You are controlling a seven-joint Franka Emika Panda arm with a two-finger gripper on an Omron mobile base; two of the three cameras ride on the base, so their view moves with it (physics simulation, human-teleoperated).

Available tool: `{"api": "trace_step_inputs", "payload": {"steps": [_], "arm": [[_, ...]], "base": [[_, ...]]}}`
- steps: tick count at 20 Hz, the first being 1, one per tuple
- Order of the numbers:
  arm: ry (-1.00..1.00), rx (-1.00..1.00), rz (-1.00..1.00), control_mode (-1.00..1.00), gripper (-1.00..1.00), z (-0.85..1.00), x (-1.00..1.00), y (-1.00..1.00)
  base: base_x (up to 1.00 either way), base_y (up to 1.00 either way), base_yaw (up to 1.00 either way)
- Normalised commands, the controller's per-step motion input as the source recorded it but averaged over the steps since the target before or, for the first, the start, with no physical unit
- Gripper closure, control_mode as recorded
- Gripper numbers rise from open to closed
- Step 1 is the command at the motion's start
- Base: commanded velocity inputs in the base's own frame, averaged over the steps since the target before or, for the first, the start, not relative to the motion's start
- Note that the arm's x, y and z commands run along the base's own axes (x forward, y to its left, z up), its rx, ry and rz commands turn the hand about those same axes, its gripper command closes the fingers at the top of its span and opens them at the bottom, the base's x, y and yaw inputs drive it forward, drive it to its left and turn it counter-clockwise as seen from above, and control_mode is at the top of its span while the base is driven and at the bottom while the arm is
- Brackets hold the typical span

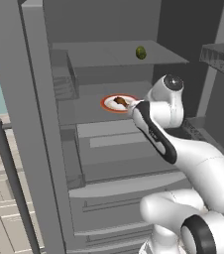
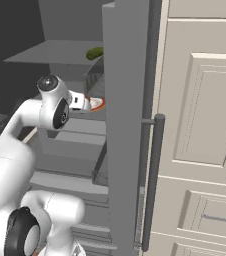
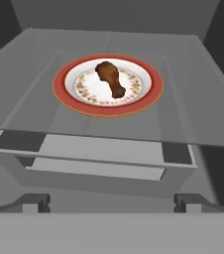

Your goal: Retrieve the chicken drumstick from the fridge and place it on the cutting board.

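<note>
Here, nearest in the hand view, the two dark finger tips stand far apart at the bottom, so the claw is wide open, holds nothing and touches nothing. Just beyond them lies the front of a clear drawer, and over it a grey shelf of the fridge. On that shelf sits a white plate with a red rim, and the chicken drumstick lies on the middle of the plate, thick end away from the camera, well apart from the finger tips.

The left base view shows what the hand view does not: the white arm reaching into the open fridge at the level of that shelf, its hand close beside the plate, with the drumstick partly hidden by the hand. One shelf higher, farther back, rests a long green vegetable, seen end-on.

The right base view gives the other side: the fridge door's edge with its dark handle blocks much of the inside, leaving just a sliver of the plate past the hand, and the green vegetable above.
</note>
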Motion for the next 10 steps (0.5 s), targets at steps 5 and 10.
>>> {"api": "trace_step_inputs", "payload": {"steps": [5,10], "arm": [[0.0,0.0,0.0,-1.0,-1.0,0.0,0.46,0.1],[0.0,0.0,0.0,-1.0,-1.0,-0.02,0.46,0.0]], "base": [[0.0,0.0,0.0],[0.0,0.0,0.0]]}}
